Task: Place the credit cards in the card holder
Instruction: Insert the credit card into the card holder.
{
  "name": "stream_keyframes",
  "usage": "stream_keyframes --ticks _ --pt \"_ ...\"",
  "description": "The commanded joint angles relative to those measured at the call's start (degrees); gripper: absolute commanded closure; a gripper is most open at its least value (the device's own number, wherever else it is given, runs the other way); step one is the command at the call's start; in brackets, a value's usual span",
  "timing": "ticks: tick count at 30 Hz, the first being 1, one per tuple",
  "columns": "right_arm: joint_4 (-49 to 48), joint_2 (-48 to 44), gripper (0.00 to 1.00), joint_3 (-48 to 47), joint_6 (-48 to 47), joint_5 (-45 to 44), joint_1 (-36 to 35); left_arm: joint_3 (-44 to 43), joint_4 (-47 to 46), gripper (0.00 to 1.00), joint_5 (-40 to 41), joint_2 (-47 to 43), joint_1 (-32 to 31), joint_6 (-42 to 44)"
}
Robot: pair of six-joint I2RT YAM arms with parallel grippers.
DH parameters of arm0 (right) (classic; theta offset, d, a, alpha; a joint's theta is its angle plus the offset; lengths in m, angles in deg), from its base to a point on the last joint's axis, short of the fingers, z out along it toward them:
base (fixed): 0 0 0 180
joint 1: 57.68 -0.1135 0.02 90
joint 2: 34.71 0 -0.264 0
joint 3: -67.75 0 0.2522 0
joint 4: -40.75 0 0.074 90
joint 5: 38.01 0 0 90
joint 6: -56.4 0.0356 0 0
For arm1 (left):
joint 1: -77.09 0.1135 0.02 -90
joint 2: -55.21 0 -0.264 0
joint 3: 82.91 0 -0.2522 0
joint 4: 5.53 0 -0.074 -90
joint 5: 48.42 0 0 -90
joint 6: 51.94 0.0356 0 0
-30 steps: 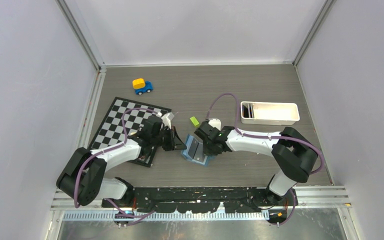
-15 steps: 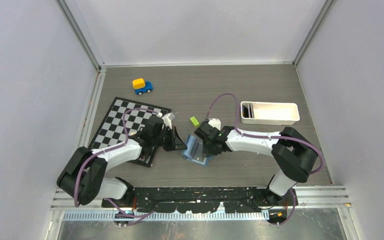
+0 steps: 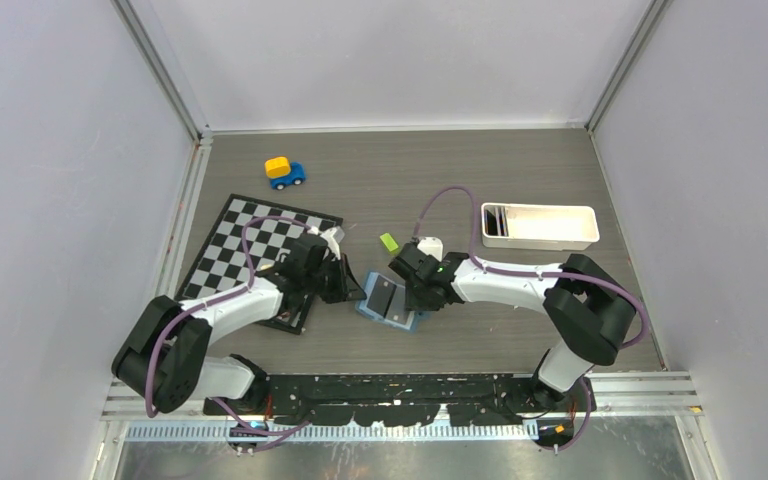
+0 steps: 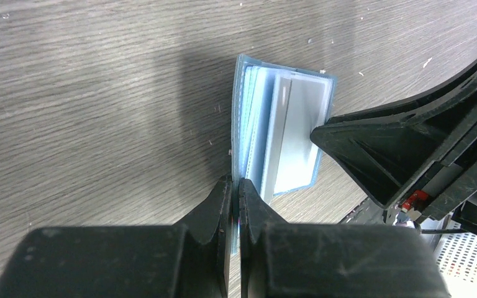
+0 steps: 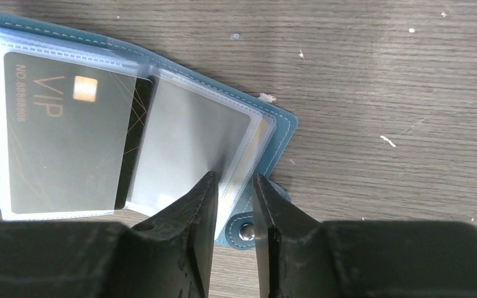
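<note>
Pinching one edge of the blue wallet (image 4: 282, 124), the left claw (image 4: 236, 185) is squeezed to a sliver, with the cover's rim caught between its fingers. The right claw (image 5: 233, 186) is narrow too. Its fingers stand parted over the edge of the clear sleeves (image 5: 192, 136), just beside the snap button (image 5: 246, 231).

The wallet lies open on the worktop (image 3: 480, 170), between the two arms. A dark grey card (image 5: 62, 146) sits inside one sleeve. It is printed "VIP" in gold, with a line beginning "NO." along one side and a small gold chip.

A green block (image 3: 389, 241) lies near the wallet on its far side. A chessboard (image 3: 240, 235) lies under the left arm. A white tray (image 3: 550, 228) stands well apart to the right, and a toy car (image 3: 284, 172) sits beyond the chessboard.
</note>
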Motion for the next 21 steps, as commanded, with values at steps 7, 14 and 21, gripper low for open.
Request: stream_keyframes --ticks 7,14,21 --pt "2.01 -4.51 0.54 -0.35 0.65 -3.12 -0.14 -0.70 -1.40 1.00 -1.65 -0.98 -0.67 -0.02" --pt "0.95 -3.14 0.52 1.32 1.69 -3.23 -0.05 -2.22 -2.35 1.00 -1.64 -0.67 -3.32 -0.34" --pt "0.33 -2.41 0.57 2.94 2.86 -3.24 -0.01 -4.10 -2.69 1.00 0.29 0.49 -6.61 -0.71"
